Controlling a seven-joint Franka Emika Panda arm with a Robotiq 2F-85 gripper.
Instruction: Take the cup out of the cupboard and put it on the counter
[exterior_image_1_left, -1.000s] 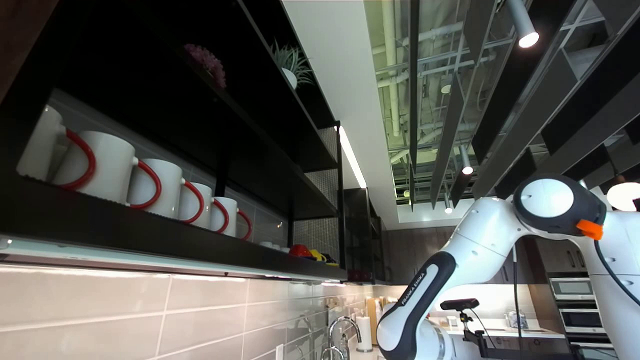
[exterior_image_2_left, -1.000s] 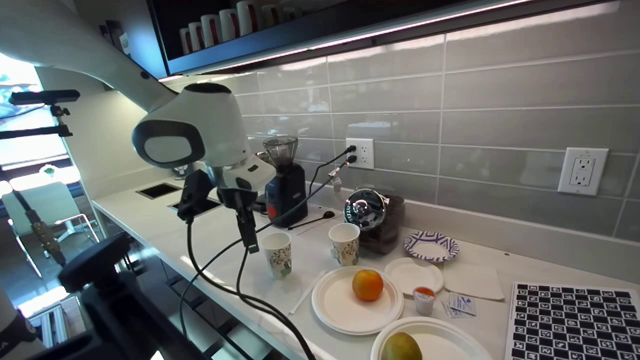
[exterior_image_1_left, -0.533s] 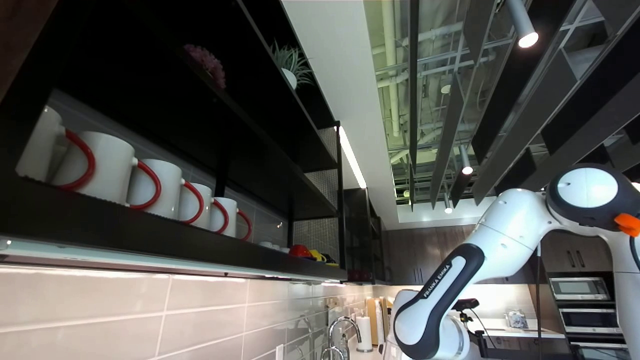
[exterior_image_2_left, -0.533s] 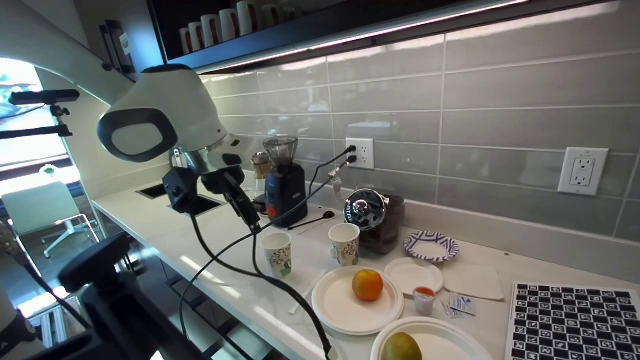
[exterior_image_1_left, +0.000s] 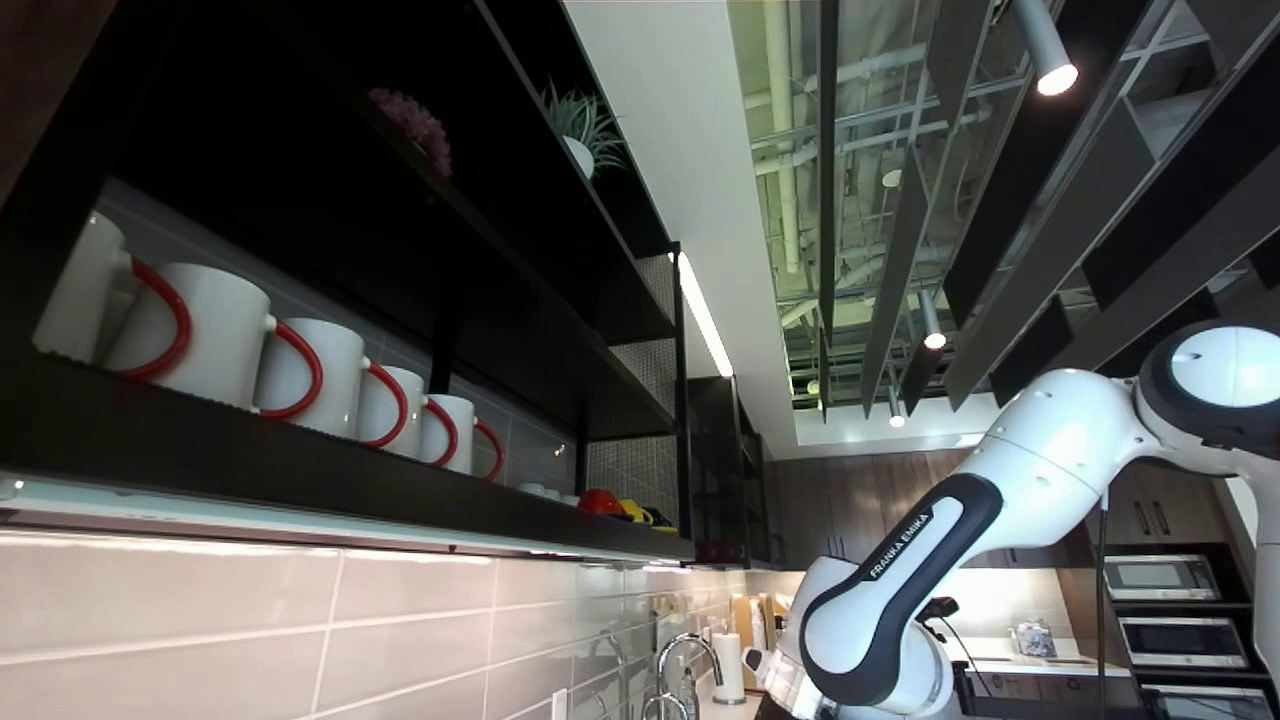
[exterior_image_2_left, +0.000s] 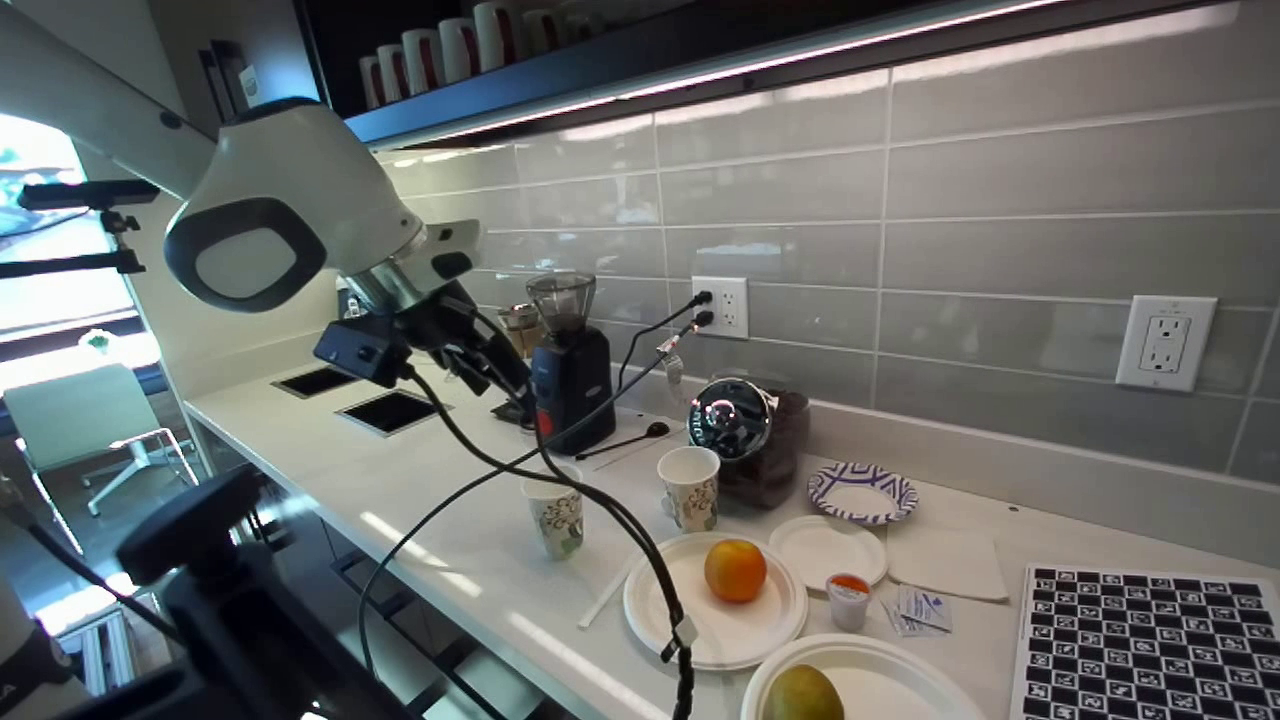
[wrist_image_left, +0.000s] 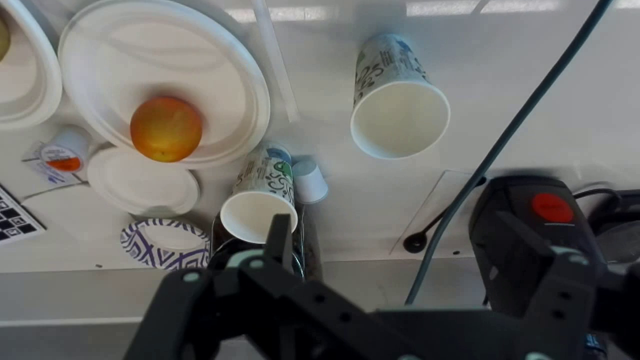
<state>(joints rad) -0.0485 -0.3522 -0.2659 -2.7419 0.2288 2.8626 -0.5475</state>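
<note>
Spread wide, the tool (wrist_image_left: 392, 220) grips nothing; its fingers (wrist_image_left: 281, 240) stand well apart, and it hangs at a slant over the table (exterior_image_2_left: 400, 480).

Largest is the cupboard (exterior_image_1_left: 300, 460), dark and long, seen in both exterior views. Below it lies the table, white, with plates, cups and fruit along it. Next comes the arm (exterior_image_1_left: 1060, 450), white and bent at its joints.

A checked board (exterior_image_2_left: 1150, 640) lies flat on the table. The grinder (exterior_image_2_left: 575, 400) stands upright under a clear hopper; in the wrist view the tool covers part of it, and whether they touch I cannot tell. Near it is a jar (exterior_image_2_left: 780, 455) with a shiny lid.

One plate (exterior_image_2_left: 745, 632) holds an orange fruit (exterior_image_2_left: 735, 570); another plate (exterior_image_2_left: 895, 680), just beside it, holds a green fruit (exterior_image_2_left: 802, 695). A smaller plate (exterior_image_2_left: 825, 550) lies just beside the first, with a patterned bowl (exterior_image_2_left: 863, 497) past it.

White mugs (exterior_image_1_left: 215, 330) with red handles stand in a row low in the cupboard. Two paper cups (exterior_image_2_left: 692, 500) stand upright on the table, one near the grinder, one just beside the jar.

Past the mugs, on the same level, small pale cups (exterior_image_1_left: 532, 489) show only their tops, near a red thing (exterior_image_1_left: 600, 502); whether the task's cup is among them I cannot tell.

Smallest are a tub (exterior_image_2_left: 850, 605) with an orange top, a white tub (wrist_image_left: 310, 185) just beside a paper cup, a sachet (exterior_image_2_left: 922, 608) and a black spoon (exterior_image_2_left: 655, 430).
</note>
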